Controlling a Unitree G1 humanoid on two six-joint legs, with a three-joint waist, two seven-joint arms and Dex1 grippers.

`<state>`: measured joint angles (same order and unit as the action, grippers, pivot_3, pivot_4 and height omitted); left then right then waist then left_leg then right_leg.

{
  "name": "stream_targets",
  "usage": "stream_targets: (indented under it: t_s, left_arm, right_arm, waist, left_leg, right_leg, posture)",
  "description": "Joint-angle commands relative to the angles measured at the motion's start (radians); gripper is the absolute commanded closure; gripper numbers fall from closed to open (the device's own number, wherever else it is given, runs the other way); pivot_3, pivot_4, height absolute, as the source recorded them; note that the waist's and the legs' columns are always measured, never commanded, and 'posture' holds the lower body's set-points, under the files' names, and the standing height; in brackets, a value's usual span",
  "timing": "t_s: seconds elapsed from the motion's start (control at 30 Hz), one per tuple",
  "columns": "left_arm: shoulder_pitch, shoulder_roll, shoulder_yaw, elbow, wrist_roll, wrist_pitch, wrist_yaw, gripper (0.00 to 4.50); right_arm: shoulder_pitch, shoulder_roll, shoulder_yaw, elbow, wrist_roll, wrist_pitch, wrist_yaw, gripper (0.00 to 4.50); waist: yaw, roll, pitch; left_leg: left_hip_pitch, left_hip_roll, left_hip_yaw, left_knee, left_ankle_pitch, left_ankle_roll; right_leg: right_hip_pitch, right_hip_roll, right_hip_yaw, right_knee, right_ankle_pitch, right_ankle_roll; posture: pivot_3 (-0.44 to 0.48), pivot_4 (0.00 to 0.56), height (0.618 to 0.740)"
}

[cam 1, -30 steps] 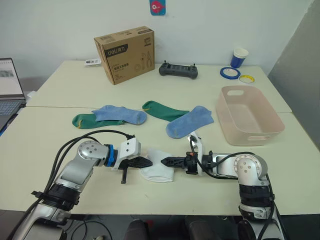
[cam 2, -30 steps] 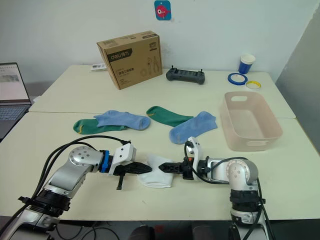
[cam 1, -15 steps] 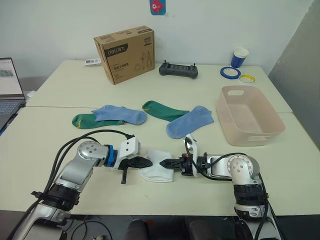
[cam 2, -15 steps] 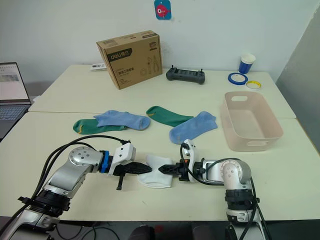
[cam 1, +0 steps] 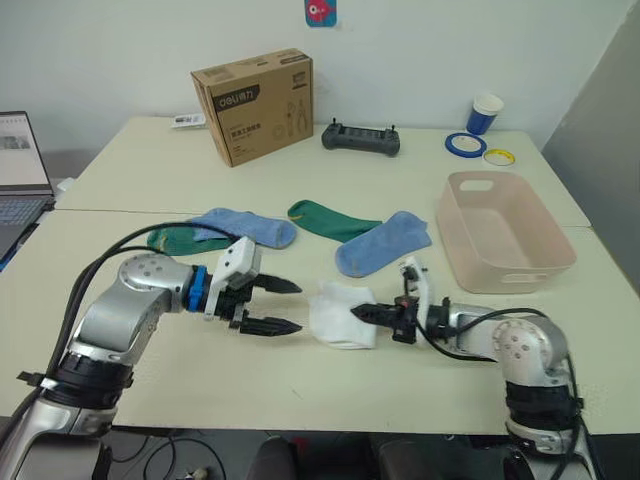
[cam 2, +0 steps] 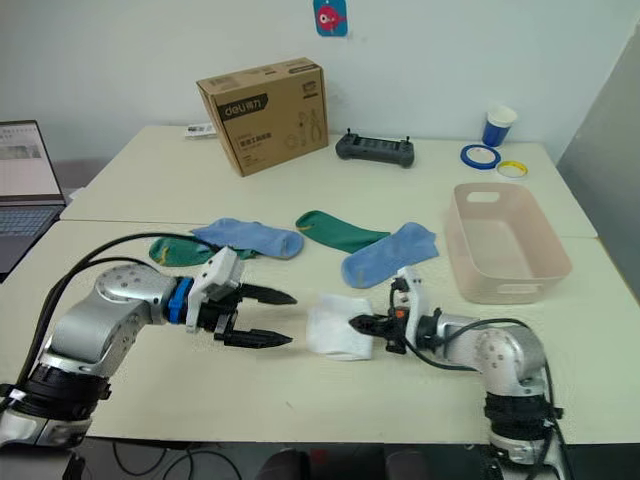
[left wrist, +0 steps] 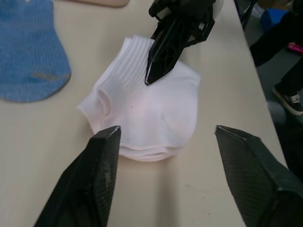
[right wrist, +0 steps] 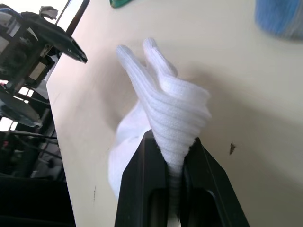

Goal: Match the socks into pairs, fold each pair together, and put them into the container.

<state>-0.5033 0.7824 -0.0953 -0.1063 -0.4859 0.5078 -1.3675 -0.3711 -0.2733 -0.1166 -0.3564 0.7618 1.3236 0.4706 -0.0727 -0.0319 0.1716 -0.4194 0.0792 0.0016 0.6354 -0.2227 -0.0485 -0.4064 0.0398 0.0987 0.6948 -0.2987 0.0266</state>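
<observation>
Two cream tables (cam 1: 400, 150) w/ white wall behind, right end effector (cam 1: 358, 313) pinching white socks (cam 1: 338, 312), left end effector (cam 1: 286, 306) spread wide, empty

Cardboard box (cam 1: 252, 105), black controller (cam 1: 360, 138), blue cup (cam 1: 485, 113), tape rolls (cam 1: 465, 144), laptop (cam 1: 20, 180).

We see even, bright indoor light from overhead; shadows on the pale cream tabletop (cam 1: 330, 185) lie soft and short. No glare. Head views slightly motion-blurred. In the left wrist view the black tool fingers (left wrist: 90, 182) blur near the lens; the folded white sock bundle (left wrist: 151, 118) looks slightly washed out.
</observation>
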Motion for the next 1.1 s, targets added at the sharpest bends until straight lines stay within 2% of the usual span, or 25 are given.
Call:
stream_targets:
  t_s: [0.03, 0.17, 0.23, 0.33, 0.4, 0.5, 0.63, 0.7, 0.8, 0.9, 1.1]
  left_arm:
    - [-0.117, -0.095, 0.027, -0.048, -0.085, 0.085, 0.093, 0.02]
    - [-0.208, -0.196, 0.023, -0.046, -0.112, 0.137, 0.181, 0.02]
    - [-0.280, -0.292, 0.006, -0.005, -0.087, 0.118, 0.260, 0.02]
    - [-0.357, -0.433, -0.045, 0.081, 0.010, 0.016, 0.365, 0.02]
    - [-0.390, -0.508, -0.057, 0.123, 0.030, -0.016, 0.403, 0.02]
    - [-0.421, -0.600, -0.072, 0.180, 0.060, -0.069, 0.446, 0.02]
    - [-0.430, -0.680, -0.088, 0.211, 0.084, -0.108, 0.479, 0.02]
    - [-0.431, -0.700, -0.086, 0.216, 0.085, -0.111, 0.489, 0.02]
    - [-0.413, -0.720, -0.111, 0.205, 0.097, -0.120, 0.488, 0.02]
    - [-0.386, -0.720, -0.136, 0.177, 0.104, -0.116, 0.474, 0.02]
    - [-0.347, -0.695, -0.159, 0.125, 0.112, -0.075, 0.488, 0.02]
  right_arm:
    - [-0.026, -0.063, -0.122, -0.154, 0.055, -0.027, -0.023, 4.50]
    - [-0.058, -0.133, -0.241, -0.224, 0.123, 0.001, -0.054, 4.50]
    - [-0.098, -0.234, -0.334, -0.244, 0.155, 0.009, -0.053, 4.50]
    - [-0.098, -0.502, -0.398, -0.216, 0.053, -0.073, -0.004, 4.50]
    - [-0.079, -0.629, -0.411, -0.166, -0.025, -0.153, 0.016, 4.50]
    - [-0.021, -0.764, -0.393, -0.090, -0.169, -0.307, 0.045, 4.50]
    - [0.113, -0.915, -0.309, 0.026, -0.401, -0.582, 0.119, 4.50]
    - [0.145, -0.944, -0.283, 0.069, -0.459, -0.671, 0.147, 4.50]
    - [0.140, -0.978, -0.139, 0.167, -0.596, -0.852, 0.177, 4.50]
    - [0.053, -0.954, 0.010, 0.309, -0.719, -1.027, 0.190, 4.50]
    - [-0.155, -0.850, 0.198, 0.590, -0.877, -1.279, 0.233, 4.50]
  waist:
    - [0.008, 0.000, 0.000]
    - [0.010, 0.000, 0.000]
    - [0.013, 0.000, 0.001]
    - [0.030, 0.003, 0.004]
    - [0.038, 0.002, 0.004]
    - [0.037, 0.002, 0.004]
    - [0.039, 0.003, 0.003]
    - [0.038, 0.003, 0.003]
    - [0.036, 0.003, 0.003]
    - [0.030, 0.004, 0.003]
    - [0.022, 0.005, 0.004]
  left_leg:
    - [0.000, 0.000, 0.000, 0.000, 0.000, 0.000]
    - [0.000, 0.000, 0.001, 0.000, 0.000, 0.000]
    - [0.000, 0.000, 0.000, 0.000, 0.000, 0.000]
    - [-0.001, -0.003, 0.000, 0.000, 0.000, 0.000]
    - [-0.001, -0.004, 0.001, 0.000, 0.000, 0.000]
    - [-0.003, -0.004, 0.001, -0.001, 0.000, 0.000]
    - [-0.004, -0.005, 0.002, 0.000, 0.000, 0.001]
    - [-0.004, -0.006, 0.002, 0.000, 0.000, 0.001]
    - [-0.004, -0.006, 0.002, 0.000, 0.000, 0.000]
    - [-0.003, -0.006, 0.002, 0.001, 0.000, 0.000]
    - [-0.002, -0.012, 0.003, 0.001, 0.001, 0.000]
  right_leg:
    - [0.000, 0.000, 0.000, 0.000, 0.000, 0.000]
    - [0.000, 0.000, 0.002, -0.001, 0.000, 0.001]
    - [0.000, 0.001, 0.001, -0.001, 0.000, 0.000]
    - [0.001, -0.001, 0.001, -0.002, 0.001, 0.001]
    - [0.002, -0.002, 0.002, -0.007, 0.002, 0.003]
    - [0.003, -0.002, 0.004, -0.013, 0.004, 0.006]
    - [0.002, -0.003, 0.006, -0.014, 0.004, 0.006]
    - [0.002, -0.004, 0.006, -0.014, 0.004, 0.006]
    - [0.002, -0.004, 0.006, -0.014, 0.004, 0.007]
    - [0.002, -0.004, 0.006, -0.013, 0.005, 0.009]
    - [0.002, -0.009, 0.009, -0.013, 0.007, 0.011]
  posture:
    - [0.000, 0.150, 0.740]
    - [0.000, 0.150, 0.740]
    - [0.000, 0.150, 0.740]
    - [0.000, 0.150, 0.740]
    - [0.000, 0.150, 0.740]
    - [0.000, 0.150, 0.740]
    - [0.000, 0.150, 0.740]
    - [0.000, 0.150, 0.740]
    - [0.000, 0.150, 0.740]
    - [0.000, 0.150, 0.740]
    - [0.000, 0.150, 0.740]
